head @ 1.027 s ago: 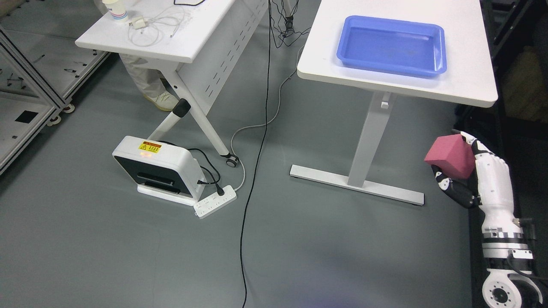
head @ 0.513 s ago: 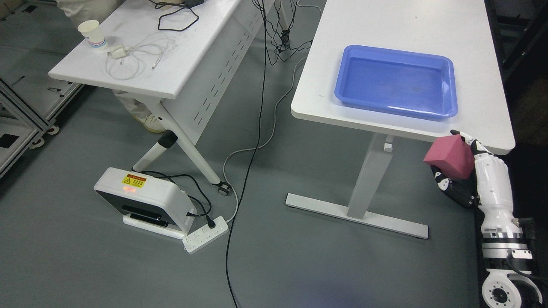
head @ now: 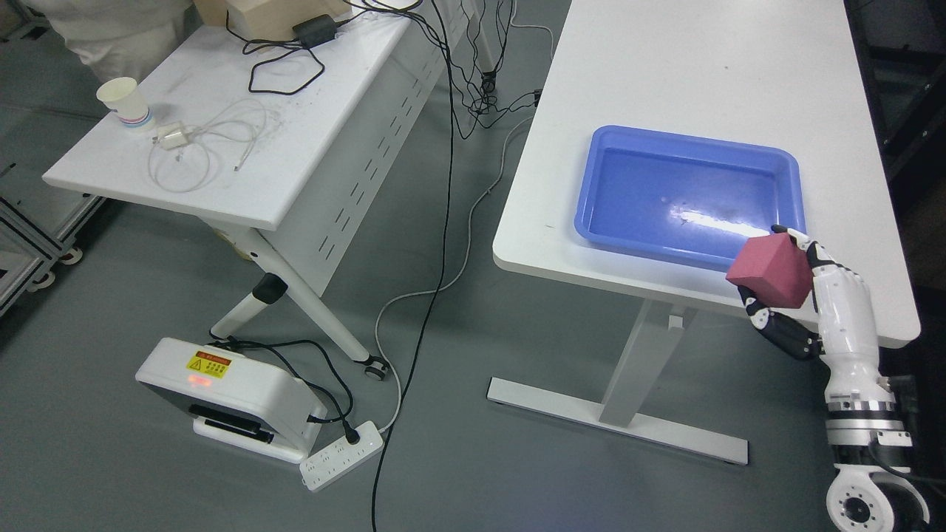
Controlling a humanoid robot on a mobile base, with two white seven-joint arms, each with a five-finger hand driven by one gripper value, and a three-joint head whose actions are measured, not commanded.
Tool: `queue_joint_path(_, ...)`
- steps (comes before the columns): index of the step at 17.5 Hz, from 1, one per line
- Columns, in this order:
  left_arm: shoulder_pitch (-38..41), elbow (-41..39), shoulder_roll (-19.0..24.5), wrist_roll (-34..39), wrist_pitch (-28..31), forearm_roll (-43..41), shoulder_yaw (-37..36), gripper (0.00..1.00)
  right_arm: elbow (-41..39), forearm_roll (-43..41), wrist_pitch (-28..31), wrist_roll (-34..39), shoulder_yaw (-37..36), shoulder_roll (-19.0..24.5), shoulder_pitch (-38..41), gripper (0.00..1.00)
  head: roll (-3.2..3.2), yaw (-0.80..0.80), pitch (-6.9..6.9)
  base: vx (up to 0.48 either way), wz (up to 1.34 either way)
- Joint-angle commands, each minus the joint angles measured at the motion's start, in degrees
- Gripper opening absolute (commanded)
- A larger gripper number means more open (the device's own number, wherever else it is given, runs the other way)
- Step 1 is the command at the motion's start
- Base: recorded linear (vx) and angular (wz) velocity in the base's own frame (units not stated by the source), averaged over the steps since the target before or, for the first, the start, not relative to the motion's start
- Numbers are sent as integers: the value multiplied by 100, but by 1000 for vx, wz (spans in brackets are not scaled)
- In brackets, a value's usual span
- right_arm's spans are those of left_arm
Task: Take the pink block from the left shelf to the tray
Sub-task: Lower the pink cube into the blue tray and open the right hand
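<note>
My right hand point(head: 785, 295) rises from the lower right corner with its fingers shut on the pink block point(head: 768, 270). The block hangs over the front right edge of the white table point(head: 709, 66), just in front of the near right corner of the blue tray point(head: 789, 159). The tray lies on that table and holds nothing that I can see. My left hand is out of view.
A second white table point(head: 295, 148) at the left carries a paper cup point(head: 124, 104), a white cable and a black power brick. On the grey floor lie a white box-shaped device point(head: 229, 395), a power strip point(head: 341, 456) and black cables. A person in white stands at top left.
The whole picture has shifted down, so the camera has moved and the tables look nearer. The hand with the pink block now shows against the table's front edge by the tray.
</note>
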Motion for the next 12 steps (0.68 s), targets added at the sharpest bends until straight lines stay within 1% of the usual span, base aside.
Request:
queue_joint_path(1, -176, -100, 100, -2, -5, -9, 1, 100, 1, -4, -1, 0, 48, 32, 8, 4, 0, 0, 0, 300, -5)
queue_joint_path(6, -176, -100, 100, -2, -5, -9, 1, 100, 10, 22, -19, 17, 57, 23, 8, 4, 0, 0, 0, 219, -44)
queue_joint_path(8, -176, -100, 100, -2, -5, -9, 1, 100, 19, 40, -19, 131, 144, 23, 26, 4, 0, 0, 0, 207, -54)
queue_joint_path(11, -176, -100, 100, -2, -5, -9, 1, 100, 19, 49, -10, 710, 399, 58, 44, 6, 0, 0, 0, 192, -51)
queue_joint_path(12, -176, -100, 100, -2, -5, -9, 1, 100, 36, 49, 16, 869, 478, 128, 44, 7, 0, 0, 0, 164, -12)
